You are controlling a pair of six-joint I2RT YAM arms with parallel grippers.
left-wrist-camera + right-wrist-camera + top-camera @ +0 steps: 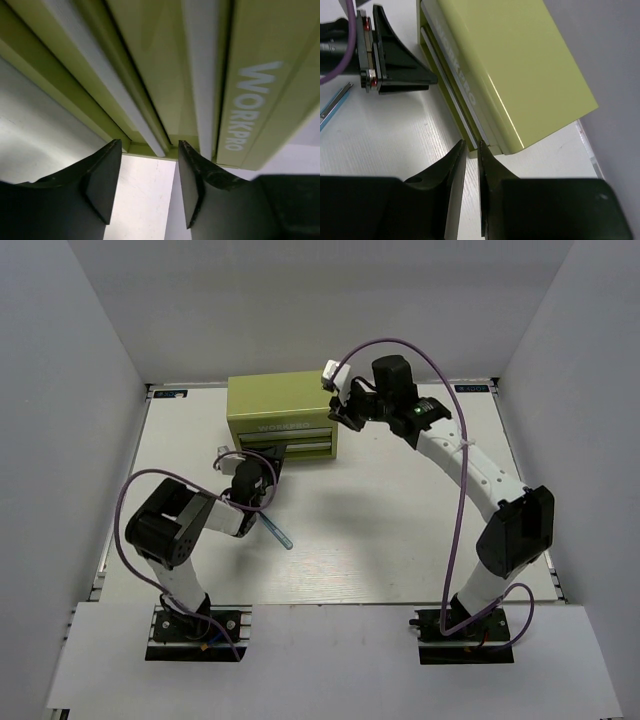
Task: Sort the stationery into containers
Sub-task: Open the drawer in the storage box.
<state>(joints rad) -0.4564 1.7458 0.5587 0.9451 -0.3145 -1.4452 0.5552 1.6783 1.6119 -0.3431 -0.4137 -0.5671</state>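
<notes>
The left gripper (145,172) has its jaws apart at a middle width, and nothing is between them. Its fingertips (102,182) are very near the drawer fronts of the olive-green cabinet (150,65), at the lower left part of the front; I cannot tell if they touch it. The white word WORKPRO (250,105) is on the band beside the drawers.

The right gripper (472,157) is almost closed, with only a thin slit between the fingers, and it holds nothing that I can see. Its tips are up over the right front corner of the cabinet, high above the table, clear of the metal.

The cabinet stands at the far side of the white table (400,530), with all drawers pushed in.

One thin blue pen (281,534) lies flat on the table in front of the cabinet, apart from it and near the left arm's wrist. No gripper touches this pen.
</notes>
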